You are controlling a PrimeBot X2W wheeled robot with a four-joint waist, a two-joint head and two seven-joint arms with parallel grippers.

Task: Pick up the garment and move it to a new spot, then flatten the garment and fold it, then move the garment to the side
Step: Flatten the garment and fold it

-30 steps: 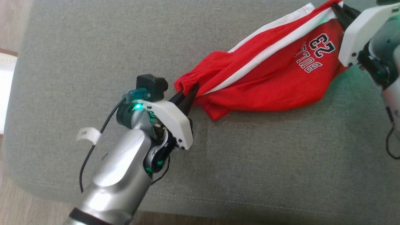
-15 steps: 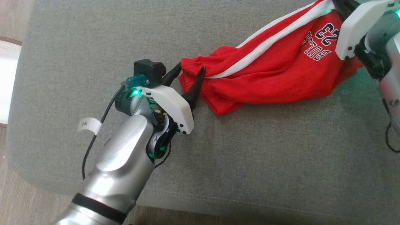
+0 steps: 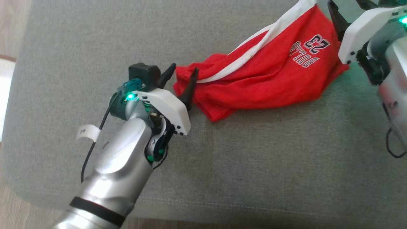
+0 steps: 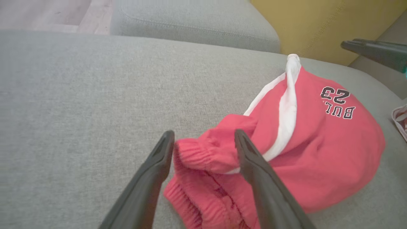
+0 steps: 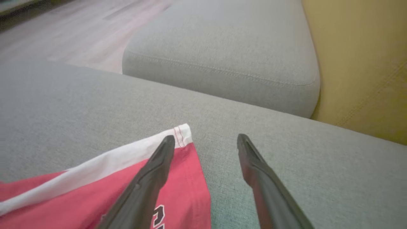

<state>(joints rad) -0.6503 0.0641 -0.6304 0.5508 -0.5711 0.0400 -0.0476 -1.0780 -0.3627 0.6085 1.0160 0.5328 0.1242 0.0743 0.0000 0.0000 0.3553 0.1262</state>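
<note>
The garment (image 3: 264, 79) is a pair of red shorts with a white side stripe and a "BULLS 23" print, lying rumpled on the grey seat cushion (image 3: 254, 159). My left gripper (image 3: 183, 68) stands open at the elastic waistband end, one finger on either side of the bunched band (image 4: 203, 152), not pinching it. At the hem end my right gripper (image 3: 346, 3) is open too. In the right wrist view its left finger (image 5: 149, 178) lies over the white-striped hem corner of the garment (image 5: 79, 203), while its right finger is over bare cushion.
A second grey cushion (image 5: 222, 57) sits beyond the one with the garment, with a yellow backrest (image 5: 365, 63) beside it. Wooden floor (image 3: 12, 31) lies past the cushion's left edge. A small white and red object (image 4: 401, 121) shows at the right border of the left wrist view.
Both grippers have let go of the garment: the left opened first, the right just now. The shorts have sagged from a stretched line onto the cushion. The head view has shifted slightly.
</note>
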